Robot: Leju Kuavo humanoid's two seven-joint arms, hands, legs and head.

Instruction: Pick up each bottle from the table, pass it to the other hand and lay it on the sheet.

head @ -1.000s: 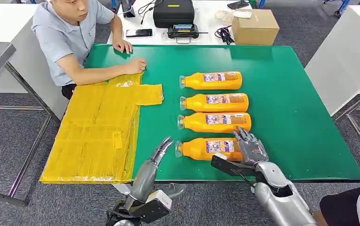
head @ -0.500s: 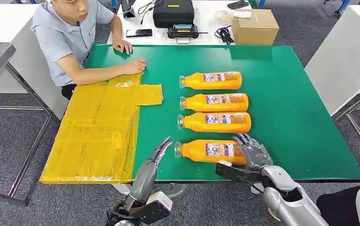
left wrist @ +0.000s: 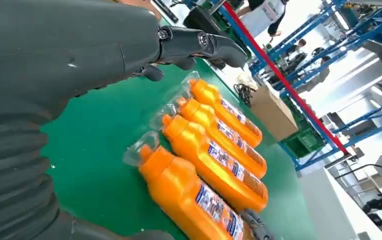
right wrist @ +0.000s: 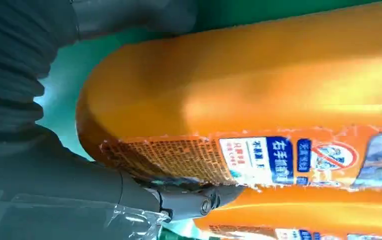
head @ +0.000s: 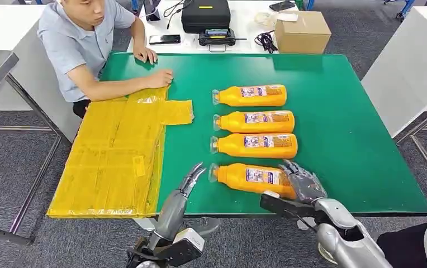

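Green matting covers the table (head: 345, 139), and a yellow sheet (head: 116, 156) is spread over its left part, draped past the near edge; a person (head: 82, 44) is seated at the far left corner with a hand resting on the sheet's far end, apparently to keep it flat. Four orange bottles are laid on their sides in a row, caps pointing toward the sheet, so that each can be taken by its base from the right. Three far bottles (head: 253, 120) are left untouched, parallel and close together. The nearest bottle (head: 250, 177) is skewed against the row, its base end nearer the table edge, where the right hand (head: 303, 184) is wrapped around it; in the right wrist view a finger is seen under the label and the orange body is pressed against the palm, so the bottle is judged to be held. Whether it is lifted off the mat cannot be told. The left hand (head: 191, 177) is kept just beside the bottle's cap, holding nothing, its fingers loosely apart, seemingly placed there to receive the bottle for the handover. Nothing is lying on the sheet yet.
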